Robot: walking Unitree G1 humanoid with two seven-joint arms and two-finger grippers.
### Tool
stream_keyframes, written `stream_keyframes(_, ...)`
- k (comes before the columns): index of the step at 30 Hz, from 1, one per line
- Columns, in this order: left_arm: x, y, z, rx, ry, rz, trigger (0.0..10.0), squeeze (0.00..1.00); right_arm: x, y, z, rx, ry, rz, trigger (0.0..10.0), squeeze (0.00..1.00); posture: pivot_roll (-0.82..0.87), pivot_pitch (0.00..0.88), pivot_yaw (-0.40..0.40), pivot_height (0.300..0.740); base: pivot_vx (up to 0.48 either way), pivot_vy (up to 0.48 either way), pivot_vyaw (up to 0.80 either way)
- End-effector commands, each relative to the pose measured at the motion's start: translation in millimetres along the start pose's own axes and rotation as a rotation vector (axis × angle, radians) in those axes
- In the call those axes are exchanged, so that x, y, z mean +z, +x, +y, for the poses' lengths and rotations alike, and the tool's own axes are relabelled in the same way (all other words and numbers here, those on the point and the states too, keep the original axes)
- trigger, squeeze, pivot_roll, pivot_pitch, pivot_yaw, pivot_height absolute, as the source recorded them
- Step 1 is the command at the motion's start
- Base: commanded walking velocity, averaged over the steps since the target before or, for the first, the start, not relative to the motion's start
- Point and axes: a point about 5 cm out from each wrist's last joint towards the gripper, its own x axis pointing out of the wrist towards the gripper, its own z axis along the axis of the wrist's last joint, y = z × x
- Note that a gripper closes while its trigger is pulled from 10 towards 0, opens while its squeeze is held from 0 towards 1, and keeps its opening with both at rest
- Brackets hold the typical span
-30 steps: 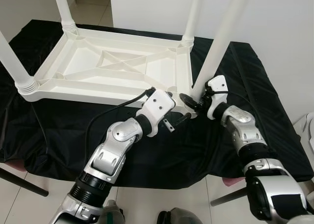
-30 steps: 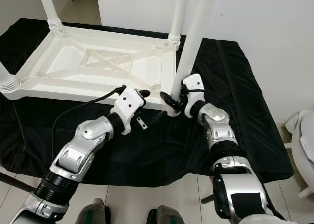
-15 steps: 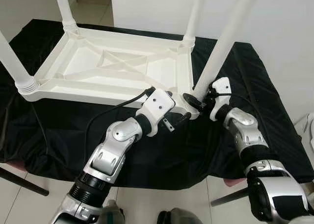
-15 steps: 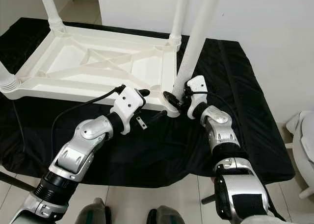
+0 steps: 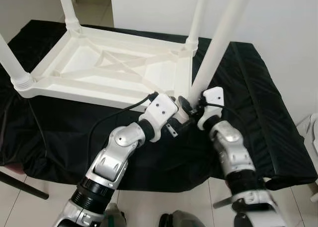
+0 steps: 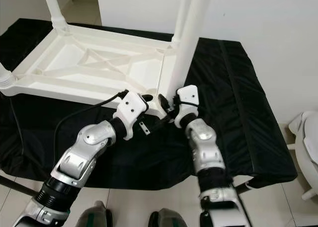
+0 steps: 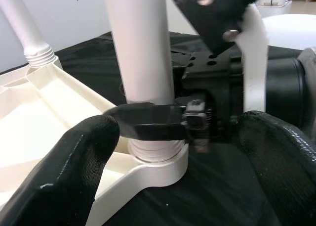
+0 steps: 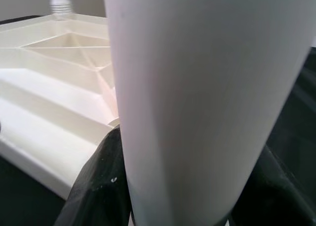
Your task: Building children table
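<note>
One white tabletop [image 5: 107, 70] lies upside down across the upper left of the frame. Four white legs stand from it: one [image 5: 68, 8] at the top left, one [image 5: 10, 58] at the left edge, one [image 5: 197, 13] at top centre, and one [image 5: 221, 38] rising from the centre towards the upper right. One black cloth [image 5: 258, 98] spreads beneath it all. Two silver arms enter from the bottom of the frame, each with one pincer: the left pincer [image 5: 181, 121] and the right pincer [image 5: 191, 105], both near the frame's centre.
</note>
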Motion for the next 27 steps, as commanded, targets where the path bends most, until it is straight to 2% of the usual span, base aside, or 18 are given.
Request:
stream_keyframes(1,0,-0.2,-2.7,-0.009,-0.005,0.001,10.0,0.00,5,-0.3,3.2,-0.057,0.017,-0.019,10.0,0.00,-0.02,0.000,-0.057,0.740,0.000,0.000,0.00)
stream_keyframes(2,0,-0.4,-3.1,-0.009,-0.005,0.001,10.0,0.00,6,-0.8,8.2,-0.081,0.024,-0.023,10.0,0.00,-0.02,0.000,-0.057,0.740,0.000,0.000,0.00)
stream_keyframes(4,0,-0.4,-3.1,-0.009,-0.005,0.001,10.0,0.00,6,-0.8,8.2,-0.081,0.024,-0.023,10.0,0.00,-0.02,0.000,-0.057,0.740,0.000,0.000,0.00)
stream_keyframes(7,0,-2.1,-3.8,-0.003,-0.008,0.005,10.0,0.00,7,-0.8,21.7,-0.108,0.060,-0.012,10.0,0.00,0.00,0.000,-0.065,0.740,0.000,0.000,0.00)
stream_keyframes(10,0,-2.7,-3.9,-0.002,-0.009,0.005,10.0,0.00,6,-1.2,21.8,-0.106,0.075,-0.004,10.0,0.00,0.00,0.000,-0.065,0.740,0.000,0.000,0.00)
stream_keyframes(11,-1,-3.1,-3.9,0.001,-0.008,0.006,10.0,0.00,5,-1.5,19.8,-0.097,0.097,0.001,10.0,1.00,0.00,0.000,-0.069,0.740,0.000,0.000,0.00)
stream_keyframes(16,-1,-3.4,-3.2,0.008,-0.008,0.008,10.0,0.00,10,-2.7,11.9,-0.042,0.121,-0.006,10.0,1.00,0.00,0.000,-0.074,0.740,0.000,0.000,0.00)
stream_keyframes(22,-1,-3.4,-2.9,0.010,-0.006,0.008,10.0,0.00,12,-2.0,-0.3,0.035,0.096,0.001,10.0,1.00,0.00,0.000,-0.075,0.740,0.000,0.000,0.00)
stream_keyframes(23,-1,-3.7,-2.6,0.012,-0.006,0.007,10.0,0.00,11,-2.2,-6.0,0.071,0.069,0.011,10.0,1.00,0.00,0.000,-0.075,0.740,0.000,0.000,0.00)
stream_keyframes(25,-1,-3.7,-2.6,0.012,-0.006,0.007,10.0,0.00,11,-2.2,-6.0,0.071,0.069,0.011,10.0,1.00,0.00,0.000,-0.075,0.740,0.000,0.000,0.00)
stream_keyframes(26,0,-3.7,-1.9,0.014,-0.005,0.006,10.0,0.00,9,-3.5,-11.5,0.152,0.041,0.028,10.0,0.00,0.01,0.000,-0.076,0.740,0.000,0.000,0.00)
stream_keyframes(27,0,-3.7,-1.9,0.014,-0.005,0.006,10.0,0.00,9,-3.5,-11.5,0.152,0.041,0.028,10.0,0.00,0.01,0.000,-0.076,0.740,0.000,0.000,0.00)
